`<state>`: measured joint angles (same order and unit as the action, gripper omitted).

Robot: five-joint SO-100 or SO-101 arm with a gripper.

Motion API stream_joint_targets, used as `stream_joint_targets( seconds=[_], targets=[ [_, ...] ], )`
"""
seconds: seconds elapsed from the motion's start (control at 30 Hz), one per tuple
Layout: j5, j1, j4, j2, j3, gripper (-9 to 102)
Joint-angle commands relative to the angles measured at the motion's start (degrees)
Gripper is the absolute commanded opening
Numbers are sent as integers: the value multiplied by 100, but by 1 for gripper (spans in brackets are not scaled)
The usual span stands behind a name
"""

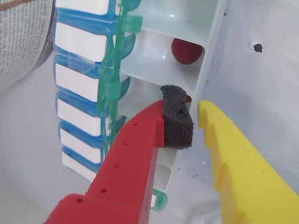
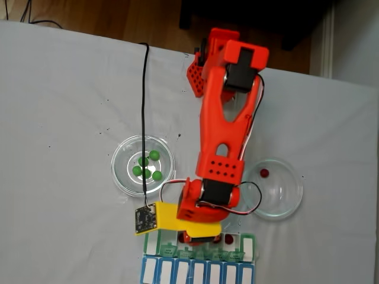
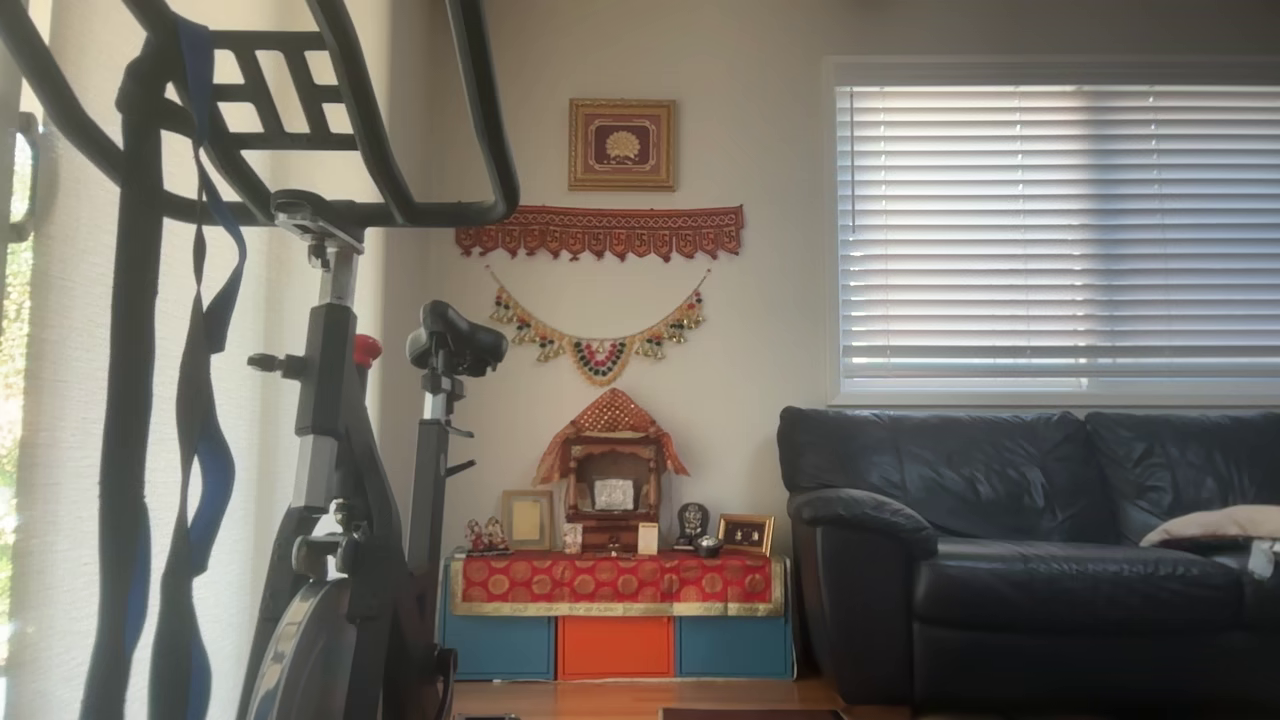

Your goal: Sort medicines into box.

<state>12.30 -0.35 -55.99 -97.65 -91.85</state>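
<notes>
In the wrist view my gripper (image 1: 194, 112) hangs over the box (image 1: 161, 70), whose green lids (image 1: 112, 88) stand up. A narrow gap separates the red finger's dark foam pad (image 1: 176, 121) from the yellow finger (image 1: 233, 154), and nothing sits between them. One dark red medicine (image 1: 186, 50) lies in a white compartment beyond the tips. A red sliver (image 1: 188, 98) peeks past the foam, mostly hidden. The fixed view has my gripper (image 2: 198, 235) at the box (image 2: 249, 245), a red medicine (image 2: 228, 239) in a compartment, several green medicines (image 2: 147, 166) in the left dish and one red medicine (image 2: 264, 173) in the right dish.
The blue-lidded organiser row (image 2: 195, 273) lies against the box at the near table edge. Two glass dishes, left (image 2: 121, 177) and right (image 2: 290, 201), flank the arm (image 2: 225, 118). A black cable (image 2: 143, 106) crosses the white cloth. The other view shows a living room.
</notes>
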Motion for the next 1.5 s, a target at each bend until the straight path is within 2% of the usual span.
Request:
stream_joint_targets(
  seconds=[0.0, 0.27, 0.47, 0.8, 1.1, 1.47],
  targets=[
    [35, -360, -439, -809, 439, 1],
    [272, -1397, -1793, -1986, 246, 1],
    [334, -2329, -2522, -2171, -105, 1],
    [211, -3076, -2514, -2048, -782, 1],
    [97, -3155, -2575, -1626, -949, 1],
    [-185, -3340, -2127, -1327, -1345, 1]
  ],
)
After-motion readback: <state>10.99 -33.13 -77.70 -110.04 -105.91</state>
